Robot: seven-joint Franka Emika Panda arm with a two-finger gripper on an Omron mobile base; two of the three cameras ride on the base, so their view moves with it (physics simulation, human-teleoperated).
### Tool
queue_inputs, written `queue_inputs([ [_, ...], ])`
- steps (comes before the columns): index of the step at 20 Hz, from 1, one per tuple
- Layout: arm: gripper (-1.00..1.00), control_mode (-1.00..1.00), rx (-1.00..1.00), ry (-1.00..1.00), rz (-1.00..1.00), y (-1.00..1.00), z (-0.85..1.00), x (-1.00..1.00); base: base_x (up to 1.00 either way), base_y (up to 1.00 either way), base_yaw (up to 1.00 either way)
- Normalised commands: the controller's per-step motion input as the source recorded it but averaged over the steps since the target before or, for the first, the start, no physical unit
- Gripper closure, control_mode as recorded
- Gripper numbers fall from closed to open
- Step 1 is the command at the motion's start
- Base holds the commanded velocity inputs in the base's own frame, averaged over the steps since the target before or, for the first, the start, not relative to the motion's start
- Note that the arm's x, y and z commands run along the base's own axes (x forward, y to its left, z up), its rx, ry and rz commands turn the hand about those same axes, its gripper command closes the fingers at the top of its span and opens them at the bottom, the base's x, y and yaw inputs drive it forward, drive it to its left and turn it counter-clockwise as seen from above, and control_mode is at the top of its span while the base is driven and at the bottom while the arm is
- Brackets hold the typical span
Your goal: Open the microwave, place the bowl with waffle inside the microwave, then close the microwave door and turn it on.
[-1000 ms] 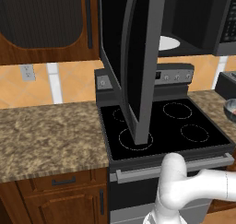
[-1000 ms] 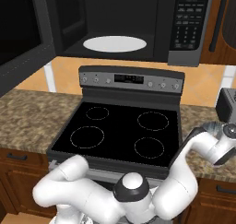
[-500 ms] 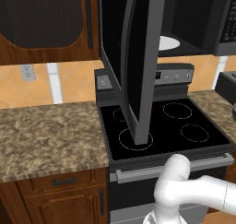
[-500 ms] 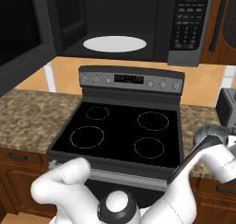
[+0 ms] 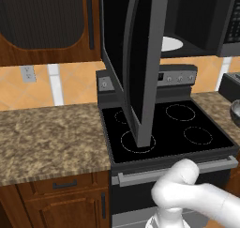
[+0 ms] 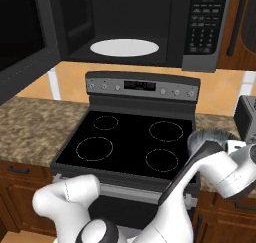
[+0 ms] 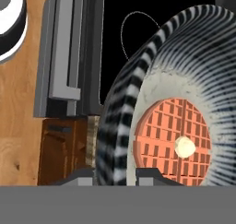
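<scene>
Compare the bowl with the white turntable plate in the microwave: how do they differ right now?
The bowl is deep, with a striped grey wall; the turntable plate is flat and plain white. The bowl carries a waffle, while the turntable plate is bare. The bowl sits low at the stove's right, in the pincer; the turntable plate lies up inside the open microwave. Both are round.

The microwave (image 6: 150, 32) hangs above the stove, its door (image 5: 140, 63) swung wide open, cavity bare but for a white plate. The striped grey bowl (image 7: 184, 103) holds a waffle (image 7: 173, 142), apparently lifted off the worktop.
</scene>
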Motion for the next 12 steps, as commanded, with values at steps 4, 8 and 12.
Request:
queue_inputs([
  [4, 1.00, -1.00, 0.00, 0.00, 0.05, 0.91, 0.65, 0.01, 0.00, 0.00, 0.00],
  [8, 1.00, -1.00, -0.03, 0.00, 0.02, 1.00, 0.74, 0.00, 0.00, 0.00, 0.00],
  [12, 1.00, -1.00, -0.12, 0.00, 0.00, 1.00, 0.77, 0.00, 0.00, 0.00, 0.00],
])
